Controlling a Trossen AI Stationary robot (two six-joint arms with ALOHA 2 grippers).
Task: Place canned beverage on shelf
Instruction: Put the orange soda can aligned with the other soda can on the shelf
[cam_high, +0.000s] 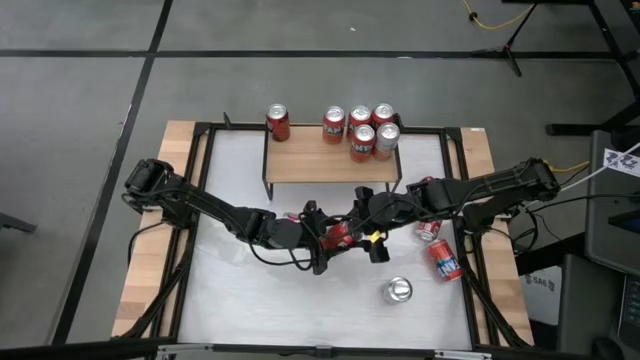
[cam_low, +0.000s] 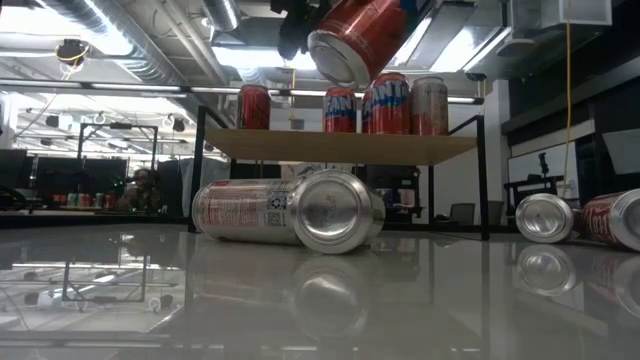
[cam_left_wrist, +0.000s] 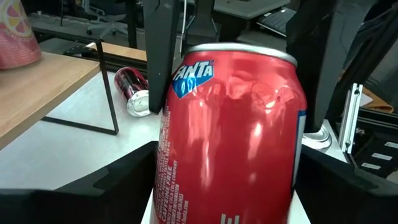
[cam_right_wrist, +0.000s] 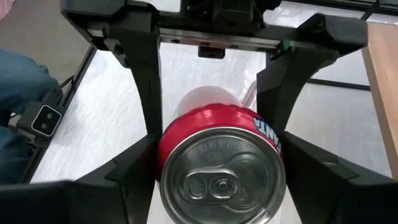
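A red Fanta can (cam_high: 340, 232) hangs in the air over the middle of the table, in front of the shelf (cam_high: 320, 168), where my two arms meet. My right gripper (cam_right_wrist: 221, 149) comes in from the right and is shut on the can. My left gripper (cam_left_wrist: 227, 155) comes in from the left. It is open, with its fingers close on either side of the can's lower half. The can is tilted, its tab end (cam_right_wrist: 217, 183) facing the right wrist and its bottom (cam_low: 340, 55) facing down. Several cans (cam_high: 362, 128) stand on the shelf's plank top. My right gripper pinches the can between its two fingers, on two opposite sides (cam_right_wrist: 168, 146) near the tab end. The fingers (cam_left_wrist: 160, 62) lie along the can, slanting down from the table's right. The can is lifted clear of table and shelf, tilted, with its bottom lowest.
Two red cans (cam_high: 427, 230) (cam_high: 445, 260) lie on the table under the right arm. Another can (cam_low: 295, 210) lies nearer the front edge. A single can (cam_high: 278, 122) stands at the shelf's left end, with bare plank between it and the group. A person's leg (cam_right_wrist: 18, 93) shows beside the table.
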